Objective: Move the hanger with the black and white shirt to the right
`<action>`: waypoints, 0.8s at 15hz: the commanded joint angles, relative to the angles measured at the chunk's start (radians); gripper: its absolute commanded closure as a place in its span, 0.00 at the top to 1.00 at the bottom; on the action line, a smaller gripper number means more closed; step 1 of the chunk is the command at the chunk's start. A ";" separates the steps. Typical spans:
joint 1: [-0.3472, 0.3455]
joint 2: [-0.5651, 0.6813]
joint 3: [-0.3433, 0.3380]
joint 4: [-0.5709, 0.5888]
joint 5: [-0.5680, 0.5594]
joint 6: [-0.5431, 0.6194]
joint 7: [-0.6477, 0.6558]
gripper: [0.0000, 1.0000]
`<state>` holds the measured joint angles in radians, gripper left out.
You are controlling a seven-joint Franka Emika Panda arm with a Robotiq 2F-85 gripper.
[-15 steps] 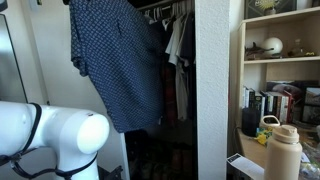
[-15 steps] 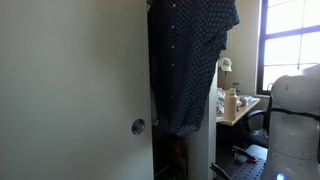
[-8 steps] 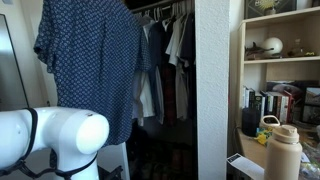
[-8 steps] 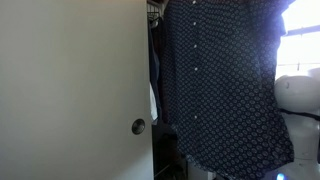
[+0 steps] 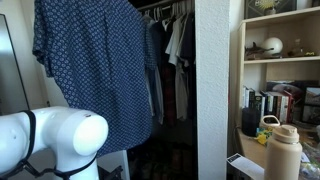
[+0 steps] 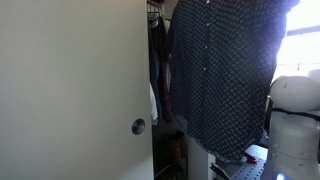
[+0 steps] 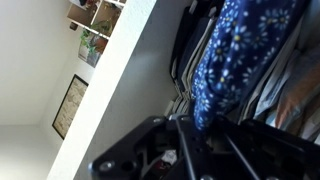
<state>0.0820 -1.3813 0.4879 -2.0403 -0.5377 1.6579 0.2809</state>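
The black and white shirt (image 5: pixel 95 70) is dark navy cloth with a small white print. It hangs broadside in front of the open closet in both exterior views (image 6: pixel 225 80). Its top runs out of frame, so the hanger is hidden. In the wrist view the printed cloth (image 7: pixel 235 50) runs down into my gripper (image 7: pixel 185 125). The gripper's dark jaws sit closed around the cloth's top, and the cloth hides the fingertips. The gripper does not show in either exterior view.
Other garments (image 5: pixel 175 50) hang on the closet rod behind the shirt. A white partition wall (image 5: pixel 215 90) stands beside a bookshelf (image 5: pixel 285 60) and a tan bottle (image 5: pixel 282 150). A closet door with a knob (image 6: pixel 138 126) fills one side. The robot's white base (image 5: pixel 60 140) is low down.
The shirt has swung out from the closet opening and turned broadside, spreading wide. In the last half second it shifted slightly farther from the closet.
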 commanded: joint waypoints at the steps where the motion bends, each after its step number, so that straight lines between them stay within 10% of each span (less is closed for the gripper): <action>1: -0.035 0.000 -0.015 -0.015 0.007 0.048 -0.031 0.02; 12: -0.076 0.124 -0.127 -0.111 -0.022 0.388 -0.099 0.02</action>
<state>0.0439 -1.3061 0.3889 -2.1639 -0.5428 1.9535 0.2174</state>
